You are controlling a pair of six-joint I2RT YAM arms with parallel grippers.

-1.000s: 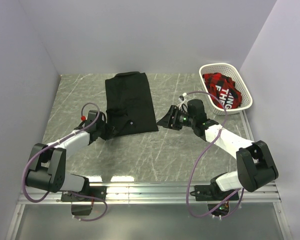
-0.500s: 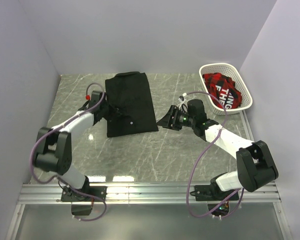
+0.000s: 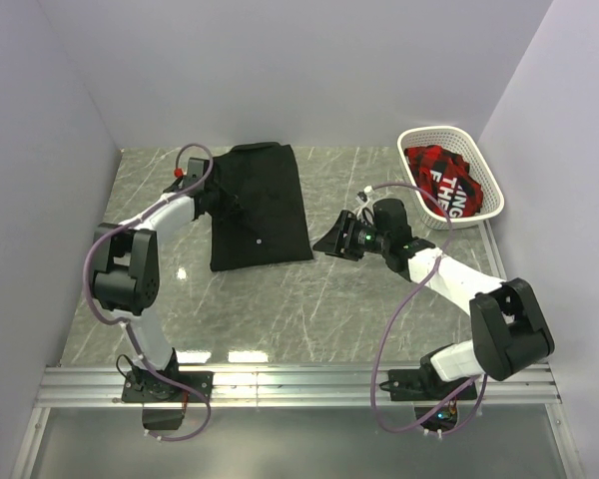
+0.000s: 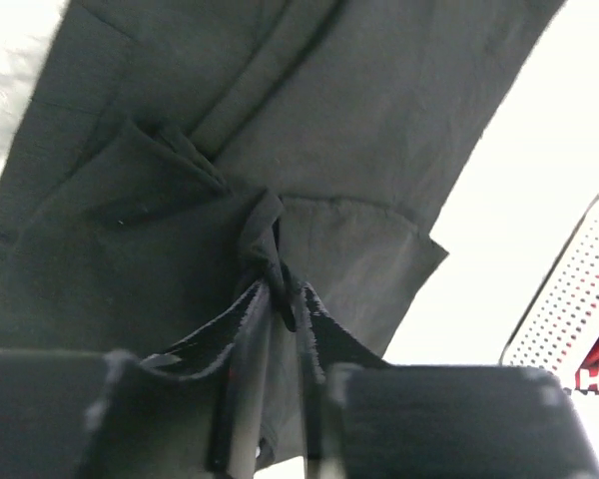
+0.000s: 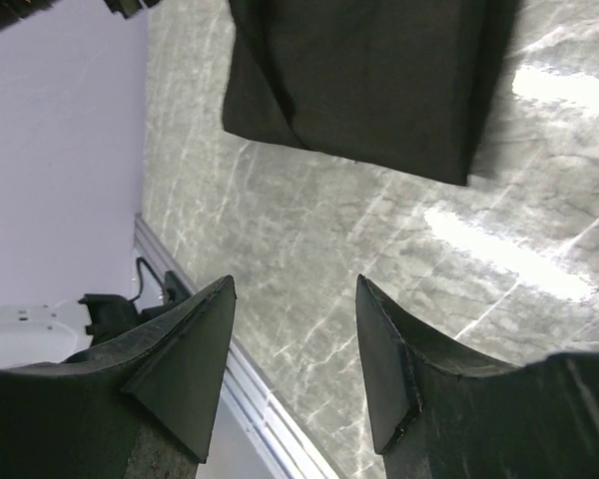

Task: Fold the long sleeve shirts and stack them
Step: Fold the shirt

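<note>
A black long sleeve shirt [image 3: 265,205] lies folded in a narrow rectangle on the table, left of centre. It also shows in the left wrist view [image 4: 280,130] and in the right wrist view [image 5: 369,80]. My left gripper [image 3: 212,198] is at the shirt's left edge, shut on a pinch of its black fabric [image 4: 275,289]. My right gripper [image 3: 331,242] is open and empty, just right of the shirt's lower right corner, above bare table.
A white basket [image 3: 487,185] holding red and black clothing [image 3: 444,180] stands at the back right; its rim shows in the left wrist view [image 4: 569,309]. Walls close in the table on three sides. A metal rail [image 3: 299,384] runs along the near edge.
My left gripper has moved from the shirt's lower left corner up along its left edge toward the back, carrying fabric with it. The right arm has stayed still.
</note>
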